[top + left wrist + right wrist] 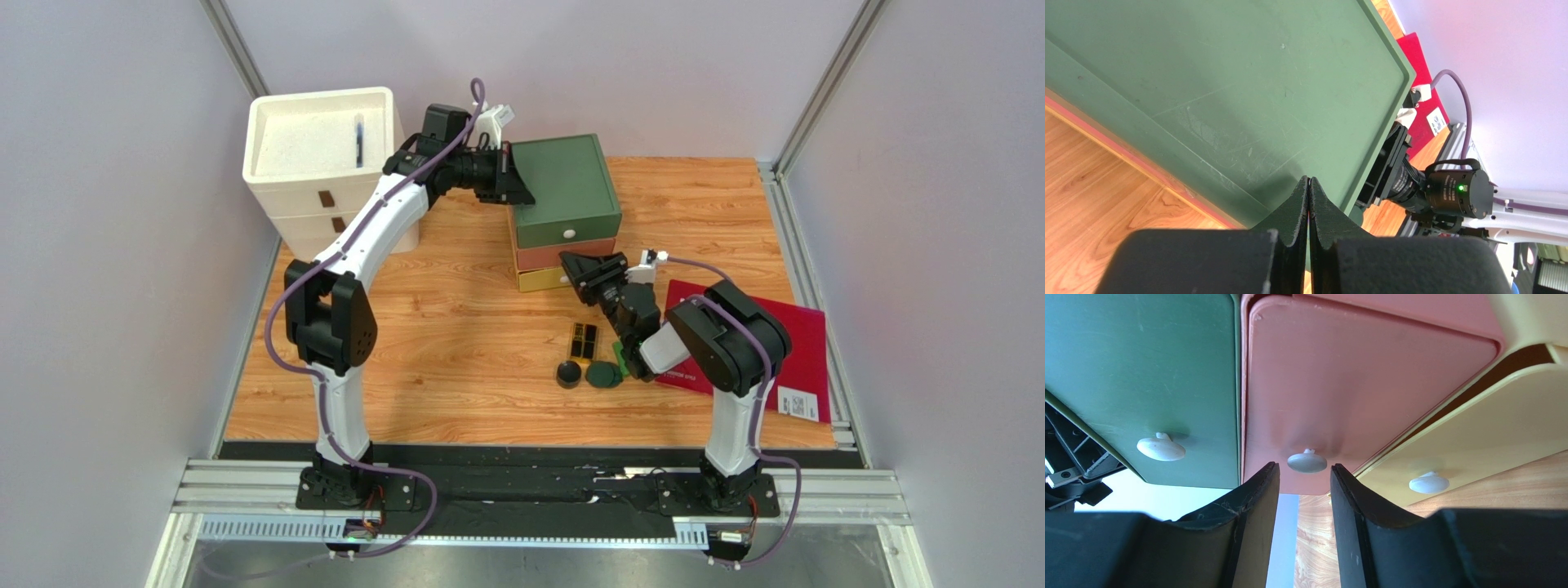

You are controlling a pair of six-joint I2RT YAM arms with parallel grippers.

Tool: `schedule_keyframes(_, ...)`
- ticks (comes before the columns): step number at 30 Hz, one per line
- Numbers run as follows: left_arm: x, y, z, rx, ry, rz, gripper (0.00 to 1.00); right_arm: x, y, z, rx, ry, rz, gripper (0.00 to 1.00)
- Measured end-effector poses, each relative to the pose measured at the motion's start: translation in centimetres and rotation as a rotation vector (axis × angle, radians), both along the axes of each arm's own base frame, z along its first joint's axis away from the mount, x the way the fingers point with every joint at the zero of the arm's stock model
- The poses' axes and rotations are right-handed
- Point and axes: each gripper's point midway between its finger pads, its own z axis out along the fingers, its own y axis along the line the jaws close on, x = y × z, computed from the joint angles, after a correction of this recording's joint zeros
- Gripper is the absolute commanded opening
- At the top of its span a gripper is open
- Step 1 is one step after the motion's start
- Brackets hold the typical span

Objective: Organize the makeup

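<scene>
Your left gripper (1309,191), clenched empty, seems to brace the drawer chest (567,196) at its top — your right gripper (1304,478) stands parted around its pink drawer (1364,392) knob (1307,462), not yet gripping.

Pale lilac walls (111,245) enclose a wooden tabletop (429,355).

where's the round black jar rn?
Top view, right of centre on the table: the round black jar sits just left of the dark green compact, below the black-and-gold case.
</scene>
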Motion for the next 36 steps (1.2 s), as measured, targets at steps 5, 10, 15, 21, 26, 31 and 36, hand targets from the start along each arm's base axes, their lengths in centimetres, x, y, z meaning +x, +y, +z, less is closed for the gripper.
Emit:
schedule_keyframes(5,0.0,0.0,-0.4,0.006,0.009,-0.002,0.00,0.2,-0.3,0.0,0.000,0.001,-0.010,0.42)
schedule_keyframes(10,0.0,0.0,-0.5,0.006,0.007,-0.004,0.00,0.6,-0.9,0.0,0.000,0.000,-0.034,0.39)
schedule_keyframes(15,0.0,0.0,-0.5,0.007,0.007,-0.005,0.00,1.0,-0.7,-0.2,-0.001,0.000,-0.025,0.28)
schedule_keyframes(21,-0.1,0.0,-0.6,0.009,0.011,-0.008,0.00,1.9,0.4,-0.2,0.004,-0.008,0.003,0.27)
schedule_keyframes(26,-0.2,0.0,-0.5,0.008,0.011,-0.012,0.00,2.0,0.3,-0.2,0.006,-0.007,0.003,0.03)
schedule_keyframes(31,-0.2,0.0,-0.6,0.008,0.013,-0.013,0.00,1.9,0.3,-0.3,0.009,-0.002,0.002,0.00)
schedule_keyframes(36,-0.3,0.0,-0.6,0.008,0.017,-0.014,0.00,1.0,0.0,-0.3,0.011,0.002,0.012,0.00)
